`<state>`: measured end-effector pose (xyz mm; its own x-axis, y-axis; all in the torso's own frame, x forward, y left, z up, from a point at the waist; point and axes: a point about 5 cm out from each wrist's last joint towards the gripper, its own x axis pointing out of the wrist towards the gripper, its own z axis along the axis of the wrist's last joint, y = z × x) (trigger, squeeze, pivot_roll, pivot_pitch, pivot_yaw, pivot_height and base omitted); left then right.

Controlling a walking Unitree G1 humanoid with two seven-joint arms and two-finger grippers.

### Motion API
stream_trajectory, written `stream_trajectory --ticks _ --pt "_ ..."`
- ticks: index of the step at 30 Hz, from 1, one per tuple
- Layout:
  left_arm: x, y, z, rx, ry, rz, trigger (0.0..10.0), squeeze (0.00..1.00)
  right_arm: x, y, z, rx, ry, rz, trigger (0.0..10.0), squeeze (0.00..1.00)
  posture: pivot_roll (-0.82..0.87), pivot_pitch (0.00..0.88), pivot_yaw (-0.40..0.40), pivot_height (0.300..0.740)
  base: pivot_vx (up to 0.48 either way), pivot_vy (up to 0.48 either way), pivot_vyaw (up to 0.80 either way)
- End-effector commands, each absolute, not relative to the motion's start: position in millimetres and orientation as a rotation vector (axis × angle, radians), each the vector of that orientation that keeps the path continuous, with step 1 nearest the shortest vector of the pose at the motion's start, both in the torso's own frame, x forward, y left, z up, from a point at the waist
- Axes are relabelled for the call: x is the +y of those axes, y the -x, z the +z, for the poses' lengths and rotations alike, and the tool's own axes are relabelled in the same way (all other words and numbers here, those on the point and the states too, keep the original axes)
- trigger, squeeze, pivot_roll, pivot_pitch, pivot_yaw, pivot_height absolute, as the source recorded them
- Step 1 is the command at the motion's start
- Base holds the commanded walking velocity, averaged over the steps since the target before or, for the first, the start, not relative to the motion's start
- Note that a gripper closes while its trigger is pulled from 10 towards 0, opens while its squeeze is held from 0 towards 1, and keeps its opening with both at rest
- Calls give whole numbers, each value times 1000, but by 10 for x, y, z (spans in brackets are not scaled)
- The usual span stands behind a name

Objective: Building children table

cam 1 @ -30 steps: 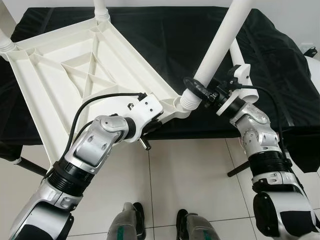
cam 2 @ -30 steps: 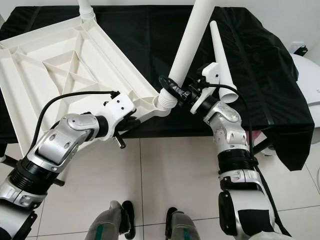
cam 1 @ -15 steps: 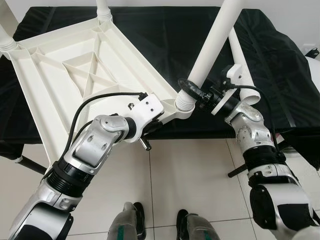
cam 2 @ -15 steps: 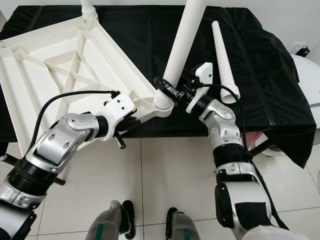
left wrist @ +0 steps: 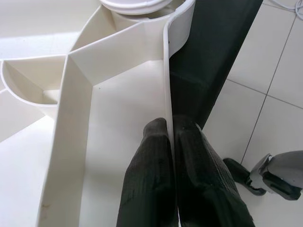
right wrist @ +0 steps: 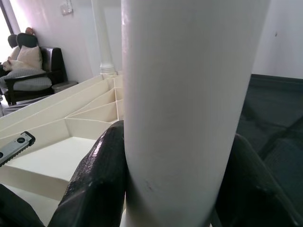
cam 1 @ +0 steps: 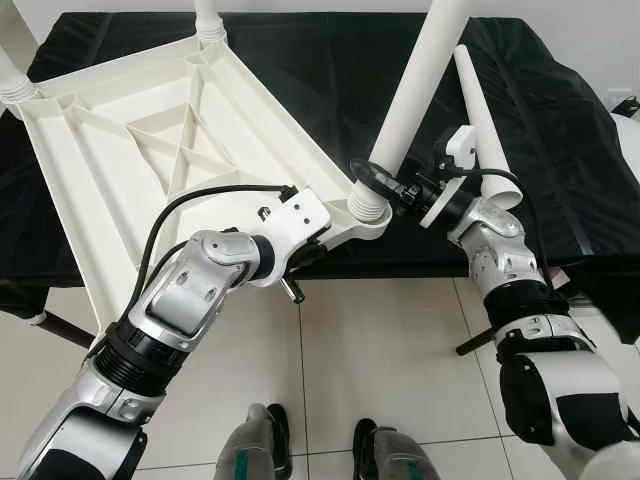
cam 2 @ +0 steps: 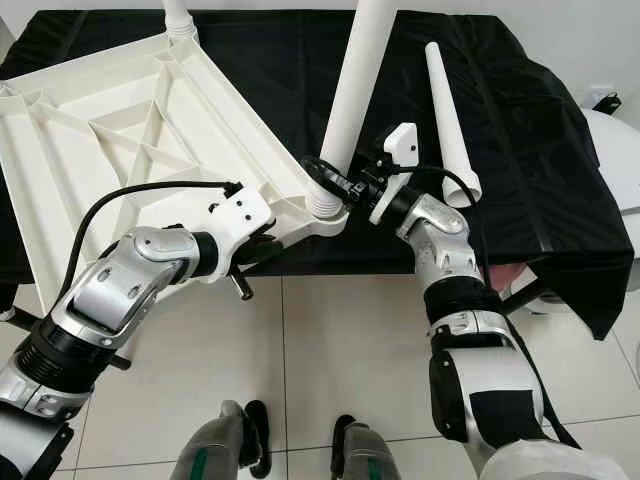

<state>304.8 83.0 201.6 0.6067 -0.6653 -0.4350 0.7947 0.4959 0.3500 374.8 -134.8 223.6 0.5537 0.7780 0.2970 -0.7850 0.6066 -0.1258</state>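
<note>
Right gripper [cam 1: 385,185]: black fingers clamped round the long white plastic table leg [cam 1: 420,85], low, just above the corner socket [cam 1: 366,205]. Left gripper [left wrist: 171,142]: pinching the rim of the upturned white ribbed plastic tabletop [cam 1: 150,140] on the black-draped bench [cam 1: 330,60]. Spare tapered white leg [cam 1: 485,125]: lying beside. Advice: keep the leg in line with the socket, brace the rim firmly.

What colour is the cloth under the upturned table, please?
Black: the smooth fabric cloth shows best in the left eye view.
</note>
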Motion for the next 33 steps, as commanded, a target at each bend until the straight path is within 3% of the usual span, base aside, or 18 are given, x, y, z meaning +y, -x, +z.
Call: stream_trajectory --ticks 1,33 --pt "754 -2973 2116 190 -575 -931 10000 0 -1386 -3755 2153 -297 -9 917 10000 0 -14 195 -12 740 0 0 0" --pt "854 -3079 2030 225 -657 -852 10000 0 -1467 -3644 1940 -303 -39 917 10000 0 -26 188 0 740 0 0 0"
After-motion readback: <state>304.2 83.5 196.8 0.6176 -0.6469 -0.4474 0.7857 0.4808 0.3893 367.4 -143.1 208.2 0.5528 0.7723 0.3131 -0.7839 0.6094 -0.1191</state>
